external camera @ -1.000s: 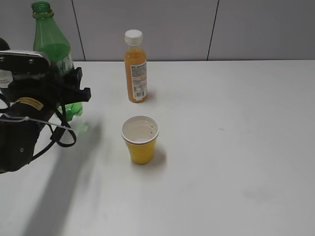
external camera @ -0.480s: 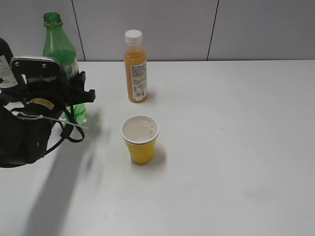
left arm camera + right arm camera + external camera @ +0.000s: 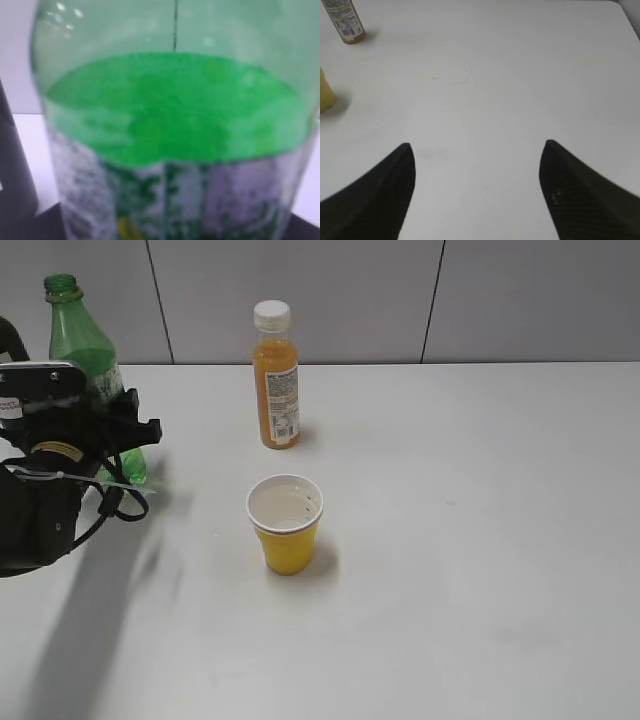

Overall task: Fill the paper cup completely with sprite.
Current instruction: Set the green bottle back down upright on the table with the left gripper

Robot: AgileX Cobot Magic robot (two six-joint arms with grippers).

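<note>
Your left hand (image 3: pixel 135 430) grips the sprite bottle (image 3: pixel 85 350) upright, the right hand (image 3: pixel 476 187) stands open, and the paper cup (image 3: pixel 285 523) waits to the right of the left hand; set the bottle down gently and let go.

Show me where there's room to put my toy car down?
The whole table right of the paper cup and orange juice bottle is bare. The left side is crowded: the left claw grips the green bottle there.

Yellow paper cup (image 3: pixel 286 525) upright mid-table, pale liquid inside, uncapped green sprite bottle (image 3: pixel 88 355) upright far left
</note>
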